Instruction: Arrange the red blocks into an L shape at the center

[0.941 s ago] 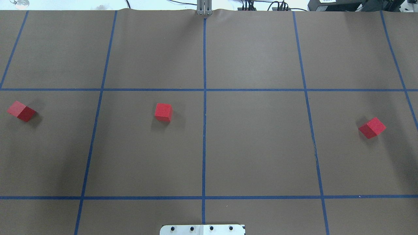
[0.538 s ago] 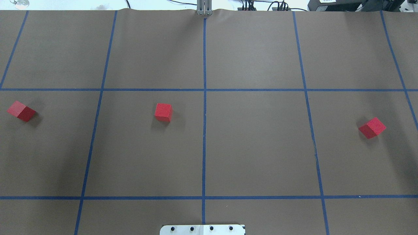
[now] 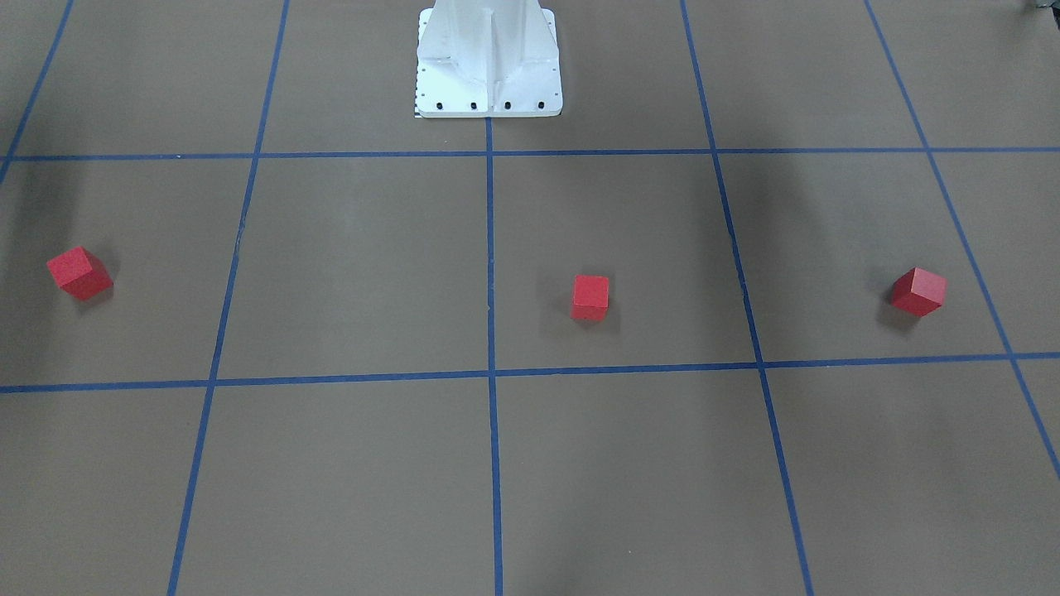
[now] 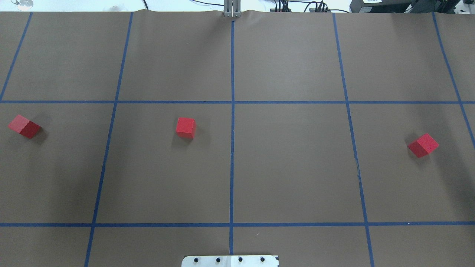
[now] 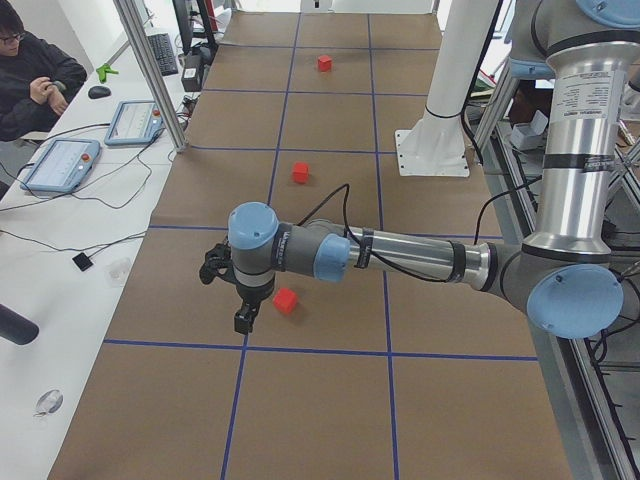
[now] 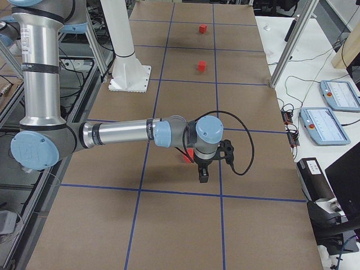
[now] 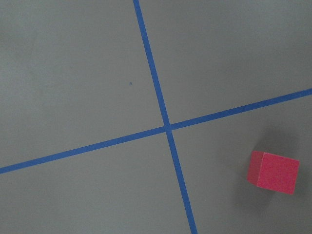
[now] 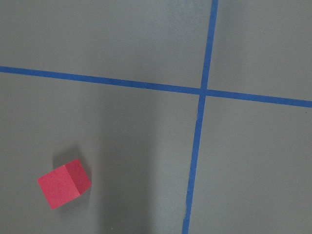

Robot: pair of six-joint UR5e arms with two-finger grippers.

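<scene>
Three red blocks lie apart in the middle row of the grid. In the overhead view they are at the left edge [image 4: 24, 126], left of centre [image 4: 185, 127] and at the right [image 4: 423, 145]. The front view shows the same three blocks [image 3: 917, 291], [image 3: 590, 297], [image 3: 79, 272]. My left gripper [image 5: 243, 322] hangs beside the left block [image 5: 286, 301], which also shows in the left wrist view [image 7: 273, 171]. My right gripper [image 6: 203, 178] hangs by the right block [image 6: 187, 156], seen in the right wrist view [image 8: 64, 183]. I cannot tell whether either gripper is open or shut.
The brown table carries a blue tape grid [image 4: 232, 148]. The white robot base [image 3: 489, 66] stands at the near-side middle. Aluminium posts [image 5: 150, 70] and tablets [image 5: 60, 165] sit along the far side, where an operator [image 5: 30, 70] sits.
</scene>
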